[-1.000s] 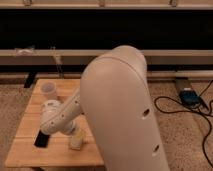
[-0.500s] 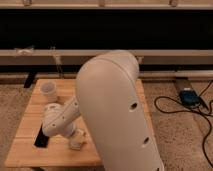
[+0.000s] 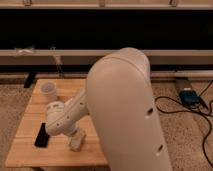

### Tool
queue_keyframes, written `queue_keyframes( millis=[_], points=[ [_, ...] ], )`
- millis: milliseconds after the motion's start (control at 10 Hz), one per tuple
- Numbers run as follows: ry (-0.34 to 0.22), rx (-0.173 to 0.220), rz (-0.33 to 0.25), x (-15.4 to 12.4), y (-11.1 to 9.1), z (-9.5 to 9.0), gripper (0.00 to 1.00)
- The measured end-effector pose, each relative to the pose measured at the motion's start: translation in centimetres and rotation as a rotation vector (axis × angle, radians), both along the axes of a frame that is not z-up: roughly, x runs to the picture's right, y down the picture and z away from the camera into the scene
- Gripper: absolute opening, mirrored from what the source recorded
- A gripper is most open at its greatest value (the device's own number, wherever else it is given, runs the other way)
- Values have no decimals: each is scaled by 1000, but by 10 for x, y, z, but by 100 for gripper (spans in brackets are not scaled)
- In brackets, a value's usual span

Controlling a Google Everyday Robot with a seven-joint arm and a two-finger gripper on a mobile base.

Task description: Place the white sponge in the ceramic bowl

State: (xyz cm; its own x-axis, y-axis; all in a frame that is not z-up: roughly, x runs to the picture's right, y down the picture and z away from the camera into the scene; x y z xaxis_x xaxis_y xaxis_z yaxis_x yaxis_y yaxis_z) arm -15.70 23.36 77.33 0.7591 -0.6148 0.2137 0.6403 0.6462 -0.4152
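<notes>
Not much has changed since the earlier shots. The big white arm shell [image 3: 125,100] has slid a little to the right compared with half a second ago. The white cup [image 3: 48,89] and the black phone [image 3: 41,135] sit right where they were. The gripper [image 3: 76,141] is in nearly the same spot too, low over the wooden table [image 3: 30,112], close to the near edge and just right of the phone. I honestly can't tell if it's open or closed.

As for the white sponge, there's a pale lump right at the tip, but I can't say whether that's sponge or just gripper. The ceramic bowl doesn't show here, and the shell covers the whole right part of the table.

For room to move, there's bare wood on the left between the cup at the far corner and the phone. The phone lies close to the near left corner. Off to the right, the floor has a small box [image 3: 189,96] and loose cables [image 3: 200,112].
</notes>
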Motion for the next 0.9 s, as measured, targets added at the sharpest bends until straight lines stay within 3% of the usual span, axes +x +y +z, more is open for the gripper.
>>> queue_keyframes(
  millis=[100,500,900],
  points=[
    [7,26,21,5,-6,-13,0],
    [44,95,122,34,-24,-44,0],
    [143,164,236,97,-49,-79,0]
  ],
)
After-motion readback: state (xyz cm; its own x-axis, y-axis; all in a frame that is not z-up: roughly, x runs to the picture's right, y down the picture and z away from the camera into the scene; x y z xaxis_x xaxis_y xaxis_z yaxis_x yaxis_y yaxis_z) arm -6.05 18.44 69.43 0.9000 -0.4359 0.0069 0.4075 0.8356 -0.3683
